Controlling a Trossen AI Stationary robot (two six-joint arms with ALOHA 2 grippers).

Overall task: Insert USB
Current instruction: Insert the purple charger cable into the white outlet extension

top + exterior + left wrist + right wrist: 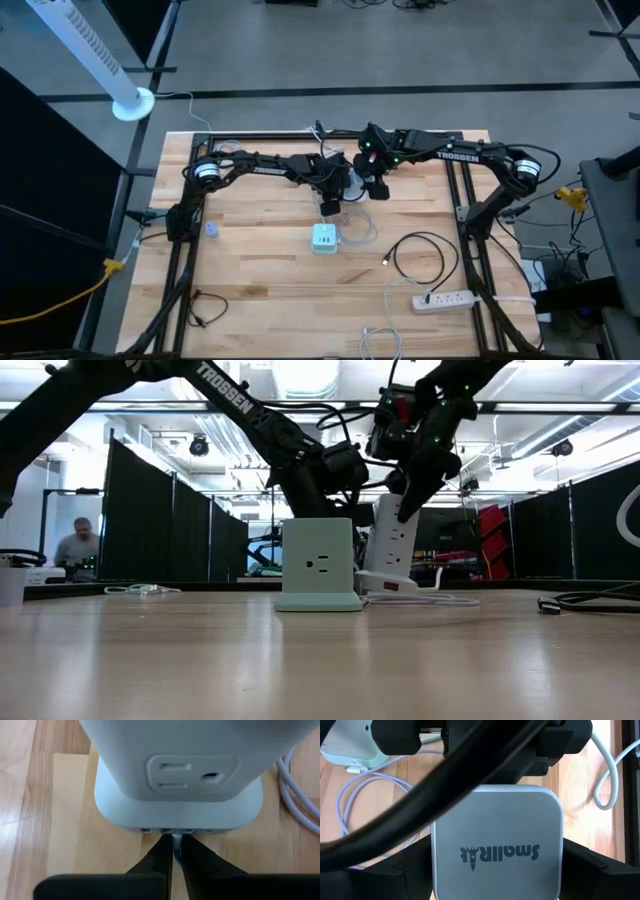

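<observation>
USB plug [176, 840]: I see it pinched in my left gripper [175, 857], long axis aimed straight into the ports at the charging tower's [324, 238] base, tip touching.
Tower: toward the back of the table, tilted.
Right gripper [378, 189]: spread, gripping the tower's top.
Room: bare wood in front; power strip [443, 299] well apart.

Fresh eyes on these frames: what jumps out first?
The white charging tower toward the back of the table, with the left gripper shut on a white USB plug right at the row of ports along its base. The right gripper grips the tower's top. A white power strip with a black cable coiled beside it lies near the table's front right.
</observation>
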